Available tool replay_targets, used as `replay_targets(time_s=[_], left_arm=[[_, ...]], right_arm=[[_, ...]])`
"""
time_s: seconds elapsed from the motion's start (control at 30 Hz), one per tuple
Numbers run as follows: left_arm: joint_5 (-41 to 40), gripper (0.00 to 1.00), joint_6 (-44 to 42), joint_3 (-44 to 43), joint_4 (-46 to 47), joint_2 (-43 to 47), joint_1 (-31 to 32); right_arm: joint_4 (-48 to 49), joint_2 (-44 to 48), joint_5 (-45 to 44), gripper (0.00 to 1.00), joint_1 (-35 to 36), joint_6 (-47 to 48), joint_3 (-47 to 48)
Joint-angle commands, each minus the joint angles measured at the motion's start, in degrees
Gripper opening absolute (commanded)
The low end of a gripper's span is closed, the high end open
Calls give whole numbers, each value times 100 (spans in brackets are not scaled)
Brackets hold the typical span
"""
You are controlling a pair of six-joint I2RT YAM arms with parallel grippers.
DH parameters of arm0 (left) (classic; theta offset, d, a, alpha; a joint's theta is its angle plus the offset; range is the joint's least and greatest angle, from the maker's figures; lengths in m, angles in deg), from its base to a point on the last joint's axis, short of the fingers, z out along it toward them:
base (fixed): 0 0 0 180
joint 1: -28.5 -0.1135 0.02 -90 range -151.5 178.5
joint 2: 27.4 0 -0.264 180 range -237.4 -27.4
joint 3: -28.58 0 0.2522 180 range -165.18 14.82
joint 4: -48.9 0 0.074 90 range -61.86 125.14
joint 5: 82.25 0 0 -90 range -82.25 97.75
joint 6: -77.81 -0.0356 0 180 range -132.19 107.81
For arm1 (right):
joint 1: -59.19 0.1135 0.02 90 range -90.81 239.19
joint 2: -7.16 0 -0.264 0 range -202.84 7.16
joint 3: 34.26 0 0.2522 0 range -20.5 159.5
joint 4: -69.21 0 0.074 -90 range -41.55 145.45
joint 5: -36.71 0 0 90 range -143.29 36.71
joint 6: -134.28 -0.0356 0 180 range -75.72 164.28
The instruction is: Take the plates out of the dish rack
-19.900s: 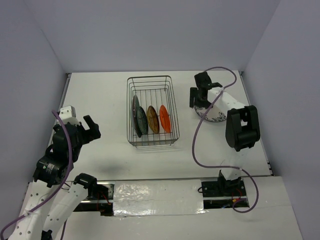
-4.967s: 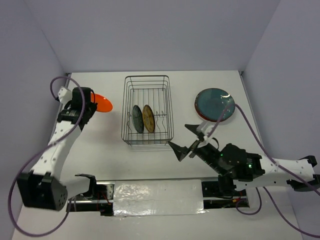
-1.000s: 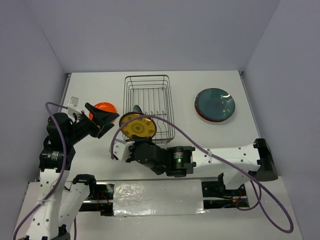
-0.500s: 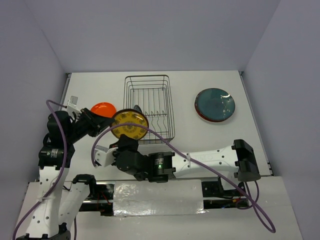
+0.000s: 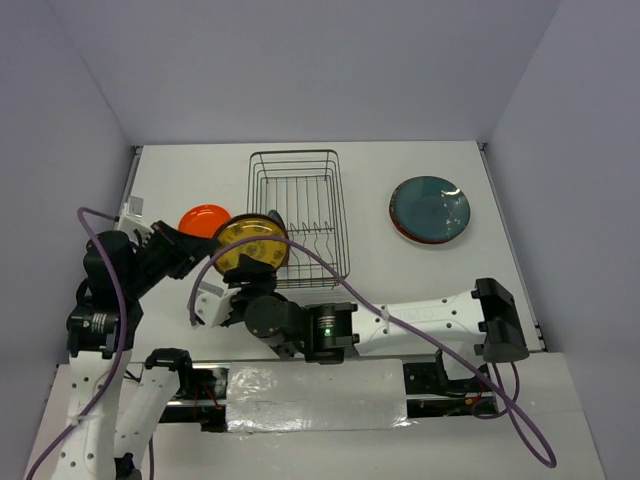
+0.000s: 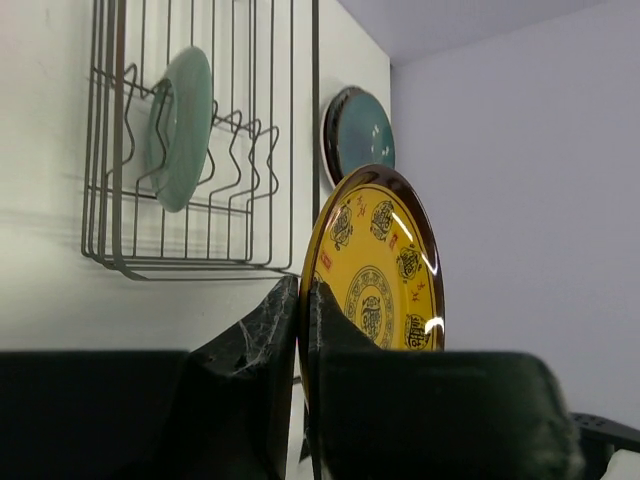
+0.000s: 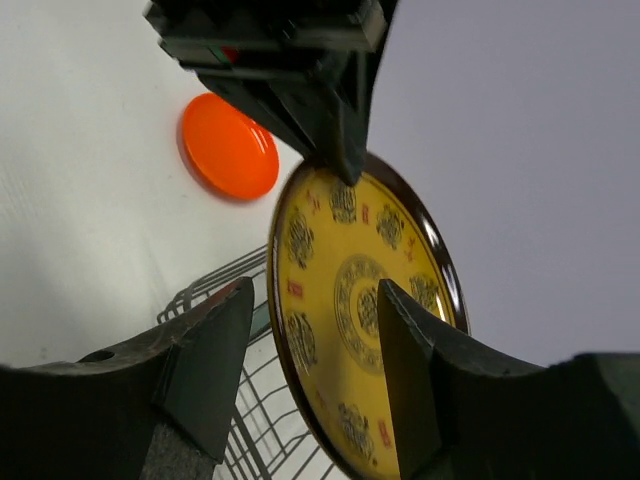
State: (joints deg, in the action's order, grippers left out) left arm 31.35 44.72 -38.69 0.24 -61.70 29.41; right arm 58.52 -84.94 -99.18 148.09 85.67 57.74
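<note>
The yellow-brown patterned plate [image 5: 252, 243] hangs on edge just left of the dish rack [image 5: 300, 168]. My left gripper [image 5: 220, 244] is shut on its rim [image 6: 303, 300]. My right gripper [image 5: 247, 270] is open, its fingers [image 7: 213, 362] apart on either side of the yellow plate [image 7: 362, 308] without pinching it. One pale teal plate [image 6: 181, 124] still stands upright between the prongs of the rack [image 6: 202, 262]. The small orange plate [image 5: 203, 217] lies flat on the table to the left. A large teal-blue plate [image 5: 430, 207] tops a stack at the right.
The right arm [image 5: 410, 320] stretches high above the table in front of the rack. The left arm [image 5: 100, 300] rises at the near left. Pale walls close in the table on three sides.
The left gripper has shut on the yellow plate's rim. The right gripper, shut on that plate a second ago, has opened. The plate has moved left, away from the rack.
</note>
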Motion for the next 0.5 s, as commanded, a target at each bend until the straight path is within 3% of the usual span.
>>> replay_targets(time_s=[0.0, 0.17, 0.3, 0.47], left_arm=[[-557, 0, 144, -414, -78, 187, 15], [-1207, 0, 541, -247, -9, 109, 15], [-1874, 0, 725, -185, 219, -277, 6], [-2833, 0, 690, -230, 754, -892, -432]], right_arm=[[370, 691, 150, 62, -101, -473, -307], [379, 1552, 229, 63, -128, -1061, -1002], [151, 2929, 343, 64, -128, -2069, -1907], [-7, 4356, 1099, 76, -119, -3038, -3024]])
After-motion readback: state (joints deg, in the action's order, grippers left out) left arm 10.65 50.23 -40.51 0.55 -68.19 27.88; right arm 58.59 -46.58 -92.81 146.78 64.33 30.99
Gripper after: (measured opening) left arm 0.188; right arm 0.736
